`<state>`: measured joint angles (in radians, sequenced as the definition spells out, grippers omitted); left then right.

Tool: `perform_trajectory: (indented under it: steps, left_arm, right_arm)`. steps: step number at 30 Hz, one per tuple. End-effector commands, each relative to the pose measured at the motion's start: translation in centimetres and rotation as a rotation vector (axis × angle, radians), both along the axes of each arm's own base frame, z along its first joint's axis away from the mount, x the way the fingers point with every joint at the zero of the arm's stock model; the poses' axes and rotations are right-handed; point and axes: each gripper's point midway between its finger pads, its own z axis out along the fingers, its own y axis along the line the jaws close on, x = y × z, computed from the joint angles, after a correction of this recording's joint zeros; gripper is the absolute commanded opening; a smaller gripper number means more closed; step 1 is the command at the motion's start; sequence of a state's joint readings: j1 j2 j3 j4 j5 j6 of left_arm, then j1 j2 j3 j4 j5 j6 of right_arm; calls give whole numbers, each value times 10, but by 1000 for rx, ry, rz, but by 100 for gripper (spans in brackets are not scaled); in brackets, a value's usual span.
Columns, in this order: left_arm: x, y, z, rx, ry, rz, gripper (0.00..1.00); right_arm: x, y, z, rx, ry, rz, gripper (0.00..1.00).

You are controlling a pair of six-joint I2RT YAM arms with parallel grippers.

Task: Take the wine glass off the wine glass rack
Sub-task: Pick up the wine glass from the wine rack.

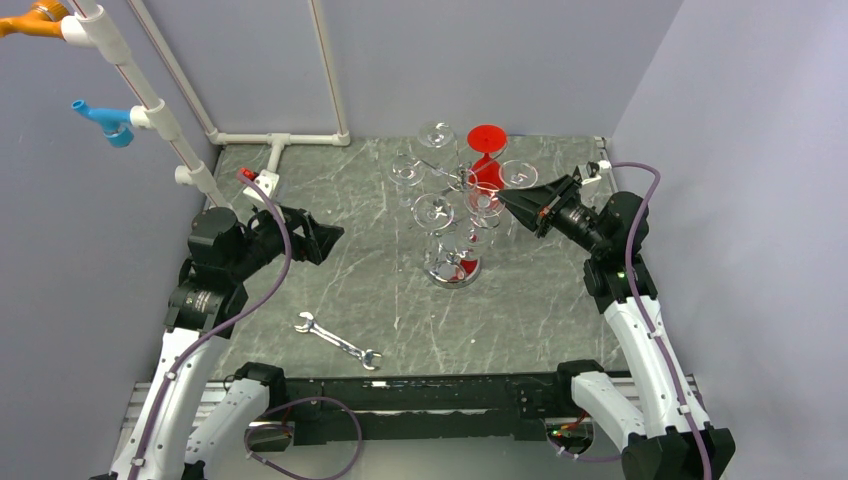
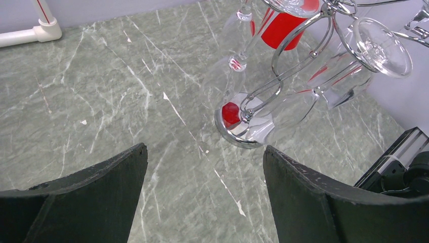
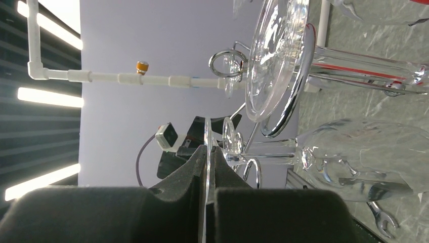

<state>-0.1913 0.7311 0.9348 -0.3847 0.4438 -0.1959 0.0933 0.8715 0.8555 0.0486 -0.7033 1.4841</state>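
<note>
Top external view has the right gripper [image 1: 503, 197] reaching in at the upper part of the wine glass rack [image 1: 462, 280], its jaws pressed together on the edge of the round foot of a clear wine glass [image 1: 484, 204] that hangs bowl-down among the curled wire arms. Right wrist view shows the pinch closely: the thin foot runs edge-on between the two black pads, and past the fingertips the stem leads on to the bowl [image 3: 364, 157], which hangs toward the marble table [image 1: 380, 290]. A chrome loop of the rack curves just beside the stem, close ahead of the tips, so the glass is on the rack, not lifted clear of it. Other clear glasses hang around the held one, and a red glass [image 1: 487, 135] sits beyond the right gripper's tips, toward the back wall

The left gripper [image 1: 330, 246] stands wide open and holds nothing, high over the table and well apart from the rack. From the left wrist view the rack's shiny dished base [image 2: 235, 139] lies ahead of the spread fingers [image 2: 101, 202], slightly toward the right one, with bare table between. A silver wrench [image 1: 338, 340] lies flat on the table nearer the arm bases than the left gripper
</note>
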Motion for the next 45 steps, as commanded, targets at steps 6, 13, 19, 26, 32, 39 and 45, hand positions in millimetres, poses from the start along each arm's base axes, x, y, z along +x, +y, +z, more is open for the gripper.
perform_trajectory:
  steps: [6,13,19,26,32,39,45]
  left_arm:
    - [1,0,6,8,-26,-1,88]
    - [0,0,8,6,-33,0,88]
    - [0,0,7,6,-32,-2,88]
    - [-1,0,8,4,-33,-3,88]
    - [0,0,8,4,-35,-3,88]
    - [-1,-1,8,4,-33,-6,88]
    - [-1,-1,7,2,-31,-10,88]
  right_arm:
    - [-2,-2,24,5,-68,-19,0]
    - [0,-5,25,-5,-71,-37,0]
    - [0,-12,24,-7,-67,-57,0]
    - [-2,-22,23,3,-62,-67,0]
    - [-4,-24,20,3,-57,-68,0]
    - [-6,-28,21,-2,-58,-77,0]
    - [-10,-29,18,-4,-56,-79,0]
